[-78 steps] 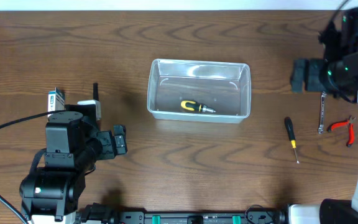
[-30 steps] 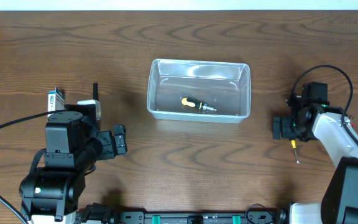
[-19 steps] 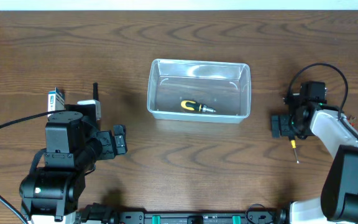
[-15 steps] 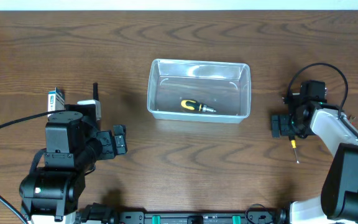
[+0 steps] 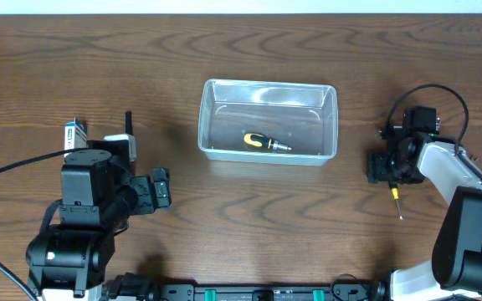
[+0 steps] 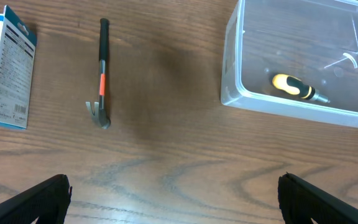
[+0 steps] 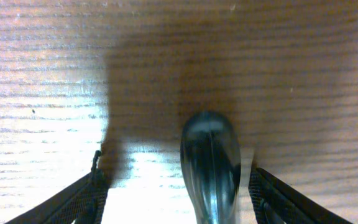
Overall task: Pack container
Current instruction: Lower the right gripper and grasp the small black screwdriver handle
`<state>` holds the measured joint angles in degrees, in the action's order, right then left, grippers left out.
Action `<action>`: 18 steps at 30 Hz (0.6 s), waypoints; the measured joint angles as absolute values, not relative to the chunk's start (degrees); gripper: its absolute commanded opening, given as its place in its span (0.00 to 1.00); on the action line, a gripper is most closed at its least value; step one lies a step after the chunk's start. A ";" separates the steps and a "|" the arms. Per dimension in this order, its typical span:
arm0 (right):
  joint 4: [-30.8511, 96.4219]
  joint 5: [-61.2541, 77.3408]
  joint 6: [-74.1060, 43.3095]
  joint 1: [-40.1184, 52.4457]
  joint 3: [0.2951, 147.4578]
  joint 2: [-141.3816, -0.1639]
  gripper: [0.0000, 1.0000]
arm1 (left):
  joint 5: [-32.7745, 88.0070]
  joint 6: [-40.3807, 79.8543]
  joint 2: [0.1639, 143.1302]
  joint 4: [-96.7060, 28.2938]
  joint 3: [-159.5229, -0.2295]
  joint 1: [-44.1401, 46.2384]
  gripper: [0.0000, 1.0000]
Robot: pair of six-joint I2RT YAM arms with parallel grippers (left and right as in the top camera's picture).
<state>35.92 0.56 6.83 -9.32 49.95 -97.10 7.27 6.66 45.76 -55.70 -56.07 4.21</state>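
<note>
The clear container [image 5: 268,85] sits at the middle of the wooden counter [image 5: 224,42], long side running left to right, and a stubby screwdriver [image 5: 265,143] with a yellow-and-black handle lies on its floor near the front wall. To the right of it, well apart, the right tool [image 5: 389,167] is down at the counter over a slim screwdriver [image 5: 397,199], whose yellow-tipped shaft pokes out towards the front edge. In the right wrist view the fingers [image 7: 73,200] are spread, with the black handle standing between them; there is a clear gap on one side and a narrow one on the other, so nothing is pinched. The left tool [image 5: 159,188] is over bare wood at the front left, and its fingers [image 6: 39,200] are spread wide at the two lower corners of the left wrist view. Ahead of it lie a blue-and-white box [image 6: 5,65] and, just beside that, a small black hammer [image 6: 102,74] with an orange band, both apart from the container's left wall.
</note>
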 measured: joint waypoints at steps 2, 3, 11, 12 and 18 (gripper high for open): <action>36.27 0.49 6.42 -9.32 50.09 -97.12 0.73 | 7.27 6.66 45.76 -55.70 -56.07 4.21 0.98; 36.58 0.40 6.00 -9.32 50.13 -97.12 0.73 | 7.27 6.66 45.76 -55.70 -56.07 4.21 0.98; 39.46 -0.27 3.92 -9.32 50.19 -97.12 0.72 | 7.27 6.66 45.76 -55.72 -56.07 4.21 0.98; 39.53 -0.32 3.79 -9.32 50.22 -97.12 0.72 | 7.27 6.66 45.76 -55.72 -56.07 4.21 0.98; 39.77 -0.38 3.53 -9.32 50.24 -97.12 0.68 | 7.27 6.66 45.76 -55.70 -56.07 4.21 0.98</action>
<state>39.77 -0.38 3.53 -9.32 50.24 -97.12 7.27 6.66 45.76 -55.70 -56.07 4.21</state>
